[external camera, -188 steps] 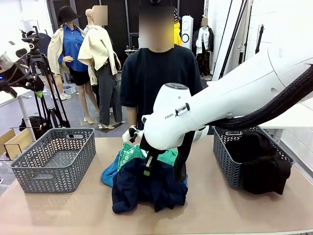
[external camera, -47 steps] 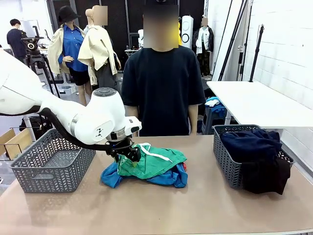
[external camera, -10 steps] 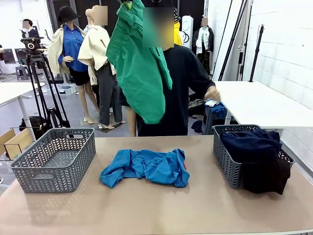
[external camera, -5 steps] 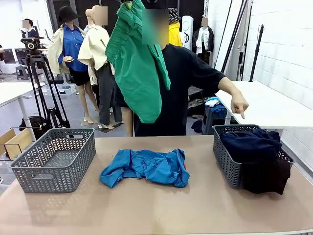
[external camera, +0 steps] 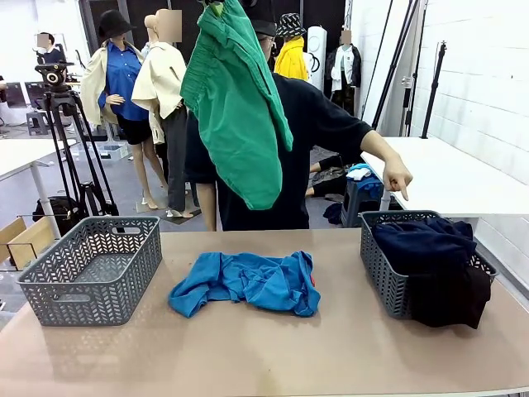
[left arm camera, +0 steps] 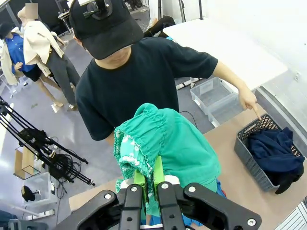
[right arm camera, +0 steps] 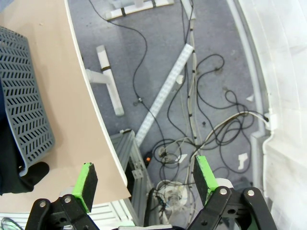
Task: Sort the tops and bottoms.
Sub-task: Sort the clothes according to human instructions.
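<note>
green shorts [external camera: 240, 107] — vertical, waistband up | left end effector [left arm camera: 148, 177] grips them | right end effector [right arm camera: 145, 182] wide

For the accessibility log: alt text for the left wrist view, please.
The left gripper, shut, holds green shorts high above the table. Behind them, a person points at a grey basket of dark clothes.

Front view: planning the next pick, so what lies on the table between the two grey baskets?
A crumpled blue garment lies mid-table between the left basket and the right basket, touching neither, as the front view shows.
</note>
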Robot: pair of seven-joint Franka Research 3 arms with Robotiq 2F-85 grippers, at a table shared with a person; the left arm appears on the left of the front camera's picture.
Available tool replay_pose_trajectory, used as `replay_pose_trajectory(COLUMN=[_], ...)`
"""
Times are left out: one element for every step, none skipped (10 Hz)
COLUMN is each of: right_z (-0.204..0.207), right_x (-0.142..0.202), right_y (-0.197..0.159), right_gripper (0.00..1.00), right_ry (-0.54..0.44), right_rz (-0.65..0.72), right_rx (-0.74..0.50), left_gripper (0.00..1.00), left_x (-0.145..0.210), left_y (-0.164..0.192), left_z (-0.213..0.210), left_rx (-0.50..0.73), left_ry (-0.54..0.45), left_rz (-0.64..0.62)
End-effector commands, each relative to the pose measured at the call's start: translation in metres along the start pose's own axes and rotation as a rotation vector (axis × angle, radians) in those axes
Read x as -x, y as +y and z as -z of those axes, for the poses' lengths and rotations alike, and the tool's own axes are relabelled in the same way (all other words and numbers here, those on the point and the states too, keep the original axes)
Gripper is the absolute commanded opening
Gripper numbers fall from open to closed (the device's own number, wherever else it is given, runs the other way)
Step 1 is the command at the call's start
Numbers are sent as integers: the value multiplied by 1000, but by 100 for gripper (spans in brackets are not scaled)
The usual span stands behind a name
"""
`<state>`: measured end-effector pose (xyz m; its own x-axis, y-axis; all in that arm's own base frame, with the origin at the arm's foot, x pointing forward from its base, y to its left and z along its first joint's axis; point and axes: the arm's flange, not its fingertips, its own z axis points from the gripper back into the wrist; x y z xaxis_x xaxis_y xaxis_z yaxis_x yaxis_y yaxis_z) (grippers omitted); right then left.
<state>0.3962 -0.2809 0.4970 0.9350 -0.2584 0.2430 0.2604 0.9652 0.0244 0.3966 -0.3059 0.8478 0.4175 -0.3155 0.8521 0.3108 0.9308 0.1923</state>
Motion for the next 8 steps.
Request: replay_pose_trajectory(right_z=[1, 1, 1, 1, 1, 1, 1, 1], right_x=[-1, -1, -1, -1, -1, -1, -1, -1], right_y=[0, 0, 0, 0, 0, 0, 0, 0], right_gripper=[100, 100, 100, 100, 100, 100, 100, 100], right_ry=[2, 2, 2, 2, 2, 2, 2, 2], right_rz=[-4, -4, -4, -4, -4, -4, -4, -4], right_rx=[-1, -1, -1, -1, -1, -1, -1, -1], left_gripper=[0, 0, 0, 0, 0, 0, 0, 0], left_x=[0, 0, 0, 0, 0, 0, 0, 0], left_y=[3, 3, 3, 3, 3, 3, 3, 0], left_z=[-4, -4, -4, -4, -4, -4, -4, 0], left_rx=[4, 4, 4, 4, 4, 4, 4, 0], left_ry=[-17, -17, -17, -17, -17, -17, -17, 0], left_rz=[-10, -10, -10, -10, -10, -10, -10, 0])
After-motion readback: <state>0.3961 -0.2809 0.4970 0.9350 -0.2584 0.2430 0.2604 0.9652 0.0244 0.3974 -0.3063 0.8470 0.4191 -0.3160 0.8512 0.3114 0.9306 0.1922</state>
